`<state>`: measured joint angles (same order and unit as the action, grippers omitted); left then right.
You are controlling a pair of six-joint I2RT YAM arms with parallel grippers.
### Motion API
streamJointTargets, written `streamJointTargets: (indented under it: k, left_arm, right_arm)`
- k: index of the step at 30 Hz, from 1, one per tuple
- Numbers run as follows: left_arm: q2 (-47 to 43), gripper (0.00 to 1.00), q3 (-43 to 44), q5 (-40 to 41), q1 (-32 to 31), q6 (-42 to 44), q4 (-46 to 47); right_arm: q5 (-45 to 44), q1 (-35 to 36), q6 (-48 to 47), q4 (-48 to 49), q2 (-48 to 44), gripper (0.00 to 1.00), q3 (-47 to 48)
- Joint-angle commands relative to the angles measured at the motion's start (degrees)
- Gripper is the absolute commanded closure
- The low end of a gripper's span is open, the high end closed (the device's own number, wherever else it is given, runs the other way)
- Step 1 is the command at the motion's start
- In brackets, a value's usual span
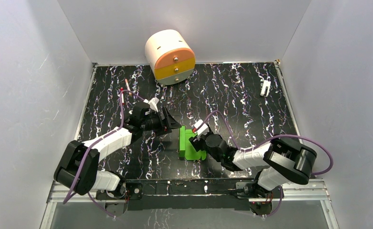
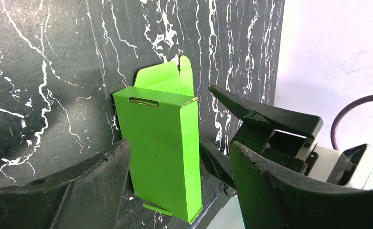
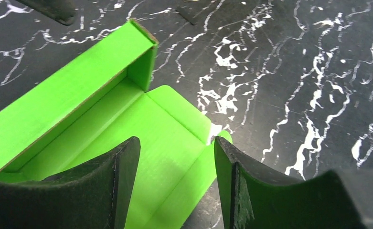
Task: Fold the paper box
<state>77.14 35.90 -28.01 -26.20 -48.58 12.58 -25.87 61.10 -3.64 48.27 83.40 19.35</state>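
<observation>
Paper box is lying half-formed on the surface while left gripper and right gripper are hovering with jaws apart, the open end flap probably needing tucking next.

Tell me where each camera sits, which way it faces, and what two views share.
Top external: above and behind the bases, looking down on the table; left arm and right arm show.
Left wrist: on the left arm, facing the paper box past its own fingers.
Right wrist: on the right arm, looking into the open box past its own fingers.
Shared: all three show the box.
</observation>
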Motion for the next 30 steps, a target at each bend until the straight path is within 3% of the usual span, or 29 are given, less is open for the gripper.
streamJointTargets:
  k: [1,6,11,16,23,30]
  left_arm:
    - [-0.58,0.27,-0.04,0.37,-1.88,-0.53,-1.19]
    - [0.13,0.25,3.9,8.63,-7.15,2.85,-7.56]
    - [0.65,0.24,8.1,19.82,-11.71,6.77,-16.37]
    - [3.37,0.27,10.25,21.89,-14.72,7.44,-16.85]
    - [5.79,0.45,11.27,22.94,-16.16,7.38,-16.26]
    - [0.29,0.62,4.14,24.33,-16.08,4.4,-10.58]
  right_arm:
    - [5.98,-0.1,1.96,3.93,0.07,0.34,0.27]
    - [1.35,-0.11,3.1,0.5,-1.43,0.34,0.63]
    - [-7.8,-0.15,7.68,-7.15,-9.42,0.33,0.22]
    - [-12.71,-0.11,11.57,-15.49,-17.35,0.31,-0.22]
    - [-14.88,-0.14,19.07,-29.81,-25.12,0.29,2.35]
    - [-10.37,-0.11,26.57,-42.84,-29.56,0.27,7.73]
